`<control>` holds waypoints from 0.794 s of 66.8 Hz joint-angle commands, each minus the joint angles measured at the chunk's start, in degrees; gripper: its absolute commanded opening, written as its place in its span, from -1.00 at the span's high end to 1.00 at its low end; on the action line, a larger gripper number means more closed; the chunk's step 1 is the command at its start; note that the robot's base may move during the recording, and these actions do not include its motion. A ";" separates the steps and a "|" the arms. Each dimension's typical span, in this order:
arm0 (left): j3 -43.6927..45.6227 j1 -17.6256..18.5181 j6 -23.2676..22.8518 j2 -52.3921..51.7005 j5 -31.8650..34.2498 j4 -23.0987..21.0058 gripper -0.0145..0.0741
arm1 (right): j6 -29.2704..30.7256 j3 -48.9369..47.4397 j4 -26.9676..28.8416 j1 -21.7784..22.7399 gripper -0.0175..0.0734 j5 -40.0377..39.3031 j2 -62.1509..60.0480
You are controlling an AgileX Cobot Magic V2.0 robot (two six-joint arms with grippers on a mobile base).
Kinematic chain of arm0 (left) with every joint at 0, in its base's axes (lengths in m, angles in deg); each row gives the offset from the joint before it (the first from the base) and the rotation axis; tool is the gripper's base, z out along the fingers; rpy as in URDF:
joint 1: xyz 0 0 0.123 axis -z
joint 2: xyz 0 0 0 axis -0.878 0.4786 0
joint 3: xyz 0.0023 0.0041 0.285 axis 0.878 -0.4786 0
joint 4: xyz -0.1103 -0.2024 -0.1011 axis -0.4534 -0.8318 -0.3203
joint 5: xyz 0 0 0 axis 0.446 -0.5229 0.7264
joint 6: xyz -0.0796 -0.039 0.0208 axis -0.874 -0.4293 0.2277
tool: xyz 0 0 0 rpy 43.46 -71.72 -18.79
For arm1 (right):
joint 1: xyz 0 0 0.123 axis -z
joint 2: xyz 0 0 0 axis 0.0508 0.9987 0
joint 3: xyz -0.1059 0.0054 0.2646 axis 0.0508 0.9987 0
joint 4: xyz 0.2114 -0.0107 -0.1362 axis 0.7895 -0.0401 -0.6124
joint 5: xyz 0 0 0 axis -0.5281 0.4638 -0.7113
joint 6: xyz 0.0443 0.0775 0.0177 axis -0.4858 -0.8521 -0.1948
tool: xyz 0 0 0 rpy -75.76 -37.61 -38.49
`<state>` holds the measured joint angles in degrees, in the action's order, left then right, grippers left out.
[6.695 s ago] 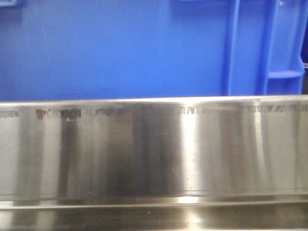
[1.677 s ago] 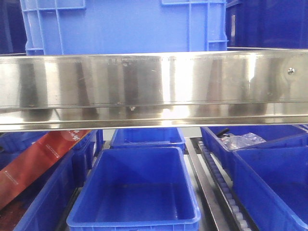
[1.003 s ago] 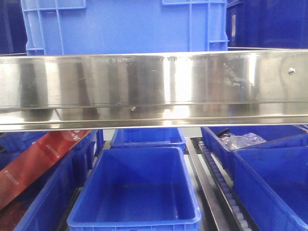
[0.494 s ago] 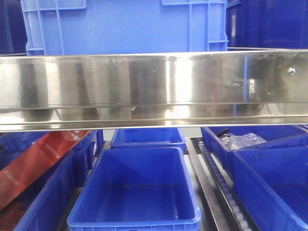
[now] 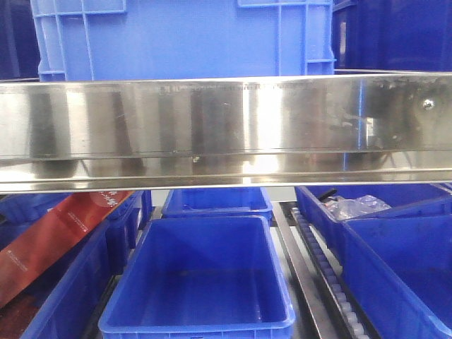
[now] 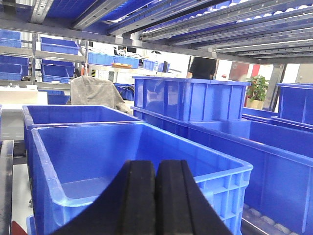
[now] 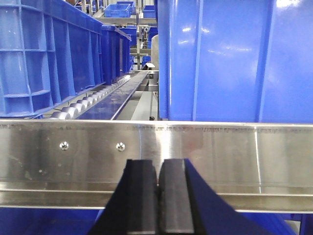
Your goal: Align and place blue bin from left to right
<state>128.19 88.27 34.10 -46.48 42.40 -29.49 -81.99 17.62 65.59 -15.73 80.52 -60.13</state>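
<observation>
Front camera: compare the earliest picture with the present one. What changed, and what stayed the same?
The view drew back: the blue bin and steel rail look smaller, and the tubs below came into sight. Over the last two seconds nothing visibly moved; the bin stays behind the rail.

Blue bin point(image 5: 183, 39): bright blue ribbed crate; upright on upper shelf, behind steel rail; flat side panel facing front.

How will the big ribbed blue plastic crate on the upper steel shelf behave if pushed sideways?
The big ribbed blue plastic crate probably stays stiff: its walls carry raised ribs and framed corners. It likely slides rather than tips, being wide and low. The steel shelf lip stands in front of its base, so it probably won't come forward off the shelf.
</observation>
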 commanded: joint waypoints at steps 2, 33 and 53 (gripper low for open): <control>-0.09 0.27 0.21 -0.25 1.08 0.11 0.92 | -0.33 0.00 0.22 0.30 0.77 -0.84 -0.25; -0.09 0.27 0.21 -0.25 1.08 0.11 0.92 | -0.33 0.00 0.22 0.30 0.77 -0.84 -0.25; -1.04 -3.74 3.85 -1.27 -4.49 2.08 0.92 | -0.33 0.00 0.22 0.30 0.77 -0.84 -0.25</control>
<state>127.80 86.44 35.28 -46.73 39.37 -27.22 -81.99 17.62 65.59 -15.73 80.52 -60.13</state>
